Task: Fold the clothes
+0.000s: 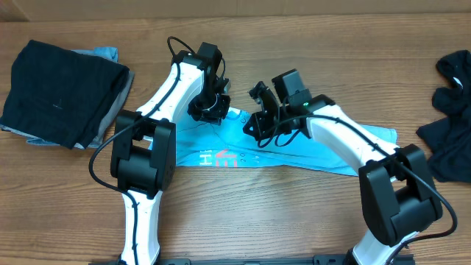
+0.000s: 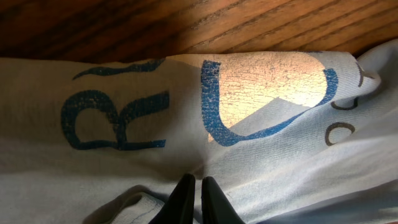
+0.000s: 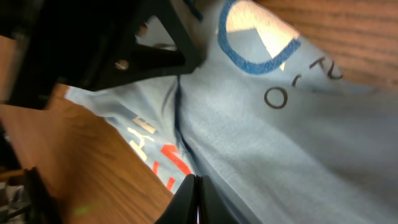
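Observation:
The light blue T-shirt point(image 1: 335, 147) lies folded into a long strip across the middle of the table, its red-and-white lettering point(image 1: 221, 157) facing up near the front edge. My left gripper point(image 1: 209, 110) is down over the left part of the strip. In the left wrist view its fingers point(image 2: 196, 190) stand almost together, only a hairline slit between them, over the printed fabric point(image 2: 280, 155) with cloth showing in the slit. My right gripper point(image 1: 260, 124) is close beside it over the middle of the strip's width. Its jaws point(image 3: 198, 186) are pressed flat together above the blue cloth point(image 3: 280, 143).
A stack of folded black and grey garments point(image 1: 62, 92) sits at the far left. A crumpled black garment point(image 1: 450, 110) lies at the right edge. In the right wrist view, the left arm's black housing point(image 3: 106, 43) fills the upper left. Bare wooden table point(image 1: 257, 213) runs along the front.

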Robot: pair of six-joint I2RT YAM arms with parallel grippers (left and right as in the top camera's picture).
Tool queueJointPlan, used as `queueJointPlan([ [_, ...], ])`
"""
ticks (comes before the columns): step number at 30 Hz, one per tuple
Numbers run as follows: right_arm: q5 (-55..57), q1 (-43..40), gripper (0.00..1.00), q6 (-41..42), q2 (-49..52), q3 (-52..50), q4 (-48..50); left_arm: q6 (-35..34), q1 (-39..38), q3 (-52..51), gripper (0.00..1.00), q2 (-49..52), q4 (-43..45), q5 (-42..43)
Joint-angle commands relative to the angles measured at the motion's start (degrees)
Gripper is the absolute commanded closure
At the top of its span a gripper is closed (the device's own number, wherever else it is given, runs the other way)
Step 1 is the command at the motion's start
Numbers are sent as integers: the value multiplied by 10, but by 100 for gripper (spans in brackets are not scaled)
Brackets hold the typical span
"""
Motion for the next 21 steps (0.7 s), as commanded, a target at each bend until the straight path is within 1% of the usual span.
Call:
queueJointPlan([
  [1,54,15,95,43,5,-23,23,11,1,-4,90,-2,0,-3],
  [8,56,37,95,59,5,-73,104,11,1,-3,90,-2,10,-1],
  [11,76,45,95,76,5,-97,152,11,1,-3,90,-2,13,-1],
  [12,78,47,96,77,5,-103,165,11,1,-3,89,-2,15,-1],
  [15,78,53,96,78,5,-109,183,11,1,-3,75,-2,22,-1],
  [18,117,57,96,107,5,-113,192,10,1,-3,72,-2,22,3],
  [21,148,64,96,114,5,-113,193,10,1,-3,70,-2,22,3],
])
